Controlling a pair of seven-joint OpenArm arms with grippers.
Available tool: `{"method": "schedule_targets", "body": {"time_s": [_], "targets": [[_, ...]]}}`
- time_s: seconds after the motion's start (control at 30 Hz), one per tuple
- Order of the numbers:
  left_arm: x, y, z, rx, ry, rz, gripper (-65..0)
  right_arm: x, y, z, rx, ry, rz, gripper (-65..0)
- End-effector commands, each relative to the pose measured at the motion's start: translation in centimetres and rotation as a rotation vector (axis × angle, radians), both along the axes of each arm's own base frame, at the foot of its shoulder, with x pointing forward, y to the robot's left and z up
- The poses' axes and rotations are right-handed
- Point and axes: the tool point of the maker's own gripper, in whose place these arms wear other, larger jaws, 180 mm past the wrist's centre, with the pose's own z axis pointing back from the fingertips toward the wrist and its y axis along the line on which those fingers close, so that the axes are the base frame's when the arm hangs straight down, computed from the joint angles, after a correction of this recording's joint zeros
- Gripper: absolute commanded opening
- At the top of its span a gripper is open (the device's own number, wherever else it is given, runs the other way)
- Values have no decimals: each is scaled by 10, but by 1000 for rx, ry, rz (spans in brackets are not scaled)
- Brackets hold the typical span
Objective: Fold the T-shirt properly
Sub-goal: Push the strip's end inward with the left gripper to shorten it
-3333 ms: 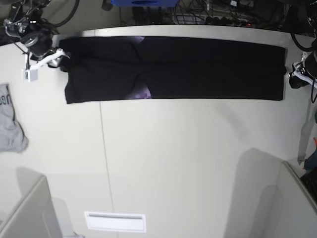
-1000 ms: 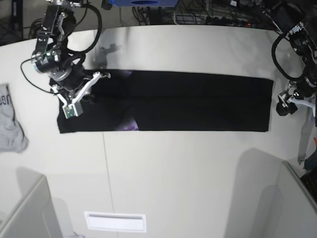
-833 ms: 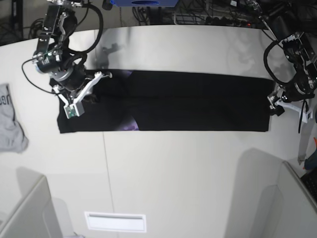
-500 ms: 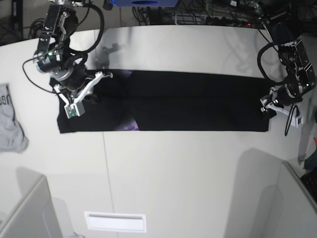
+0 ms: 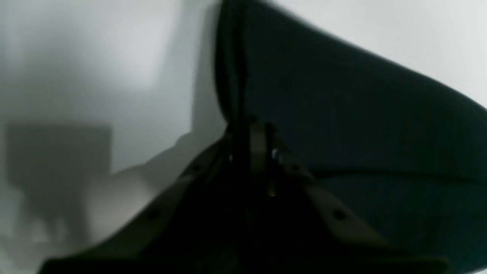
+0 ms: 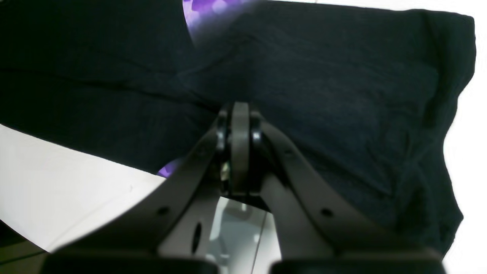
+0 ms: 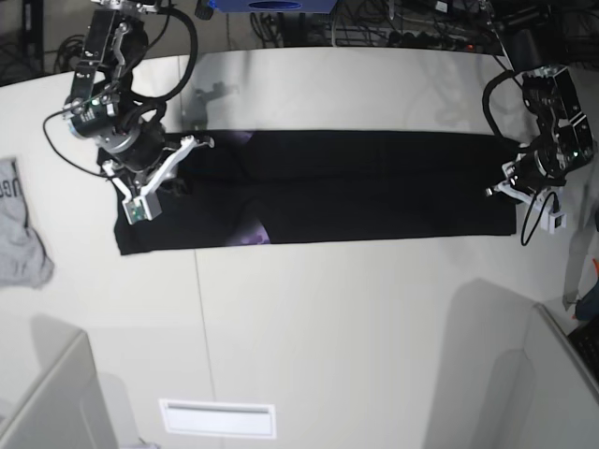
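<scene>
Left wrist: blurred; left gripper [image 5: 249, 152] pinching T-shirt [image 5: 361, 125] edge.

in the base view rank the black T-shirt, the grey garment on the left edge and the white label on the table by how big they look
1. black T-shirt, clearly largest.
2. grey garment, partly cut off by the frame.
3. white label, looks similar or slightly smaller; unsure.
</scene>
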Motion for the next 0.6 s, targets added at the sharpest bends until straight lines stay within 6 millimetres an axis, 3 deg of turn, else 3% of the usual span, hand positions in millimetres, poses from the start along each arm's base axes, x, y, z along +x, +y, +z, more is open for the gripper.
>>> {"method": "schedule_targets", "body": {"time_s": [0.0,0.17,0.57], "targets": [[11,0,25,32,-79,-6,-650,8,0,12,8,-51,3,-650],[3,-48,48,13,-137,-41,-650,8,0,13,6,-50,3,-650],[12,-188,41,-219,-85,-206,-650,8,0,12,5,-48,4,-650]]}}
